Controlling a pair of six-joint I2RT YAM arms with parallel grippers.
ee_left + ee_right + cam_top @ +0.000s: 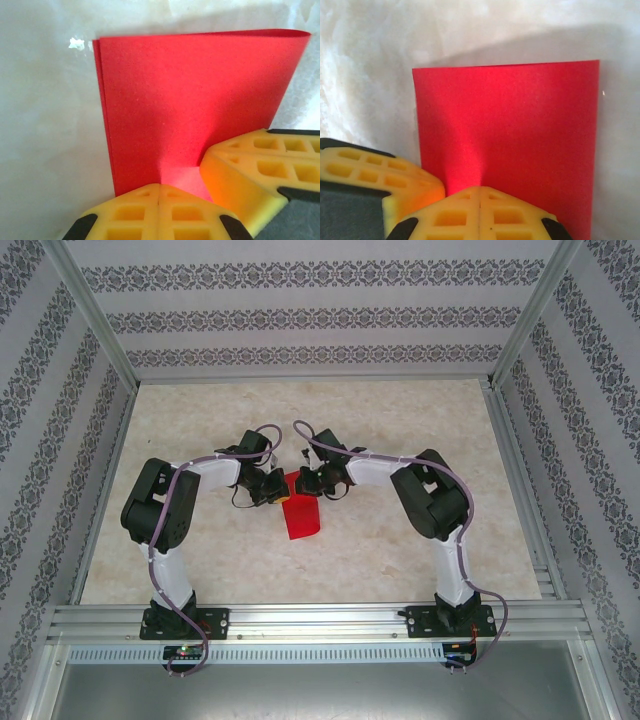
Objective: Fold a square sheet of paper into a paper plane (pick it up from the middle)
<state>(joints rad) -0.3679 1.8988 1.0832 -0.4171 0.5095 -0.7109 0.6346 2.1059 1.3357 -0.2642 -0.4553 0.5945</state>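
On the marble table (400, 420), left pincer (159, 192) and right pincer (479, 195) both pinch the folded red sheet (190, 100)

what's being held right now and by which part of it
The folded square sheet of paper, pinched by both the left gripper and the right gripper, side by side near its middle.

No readable text (or numbers)
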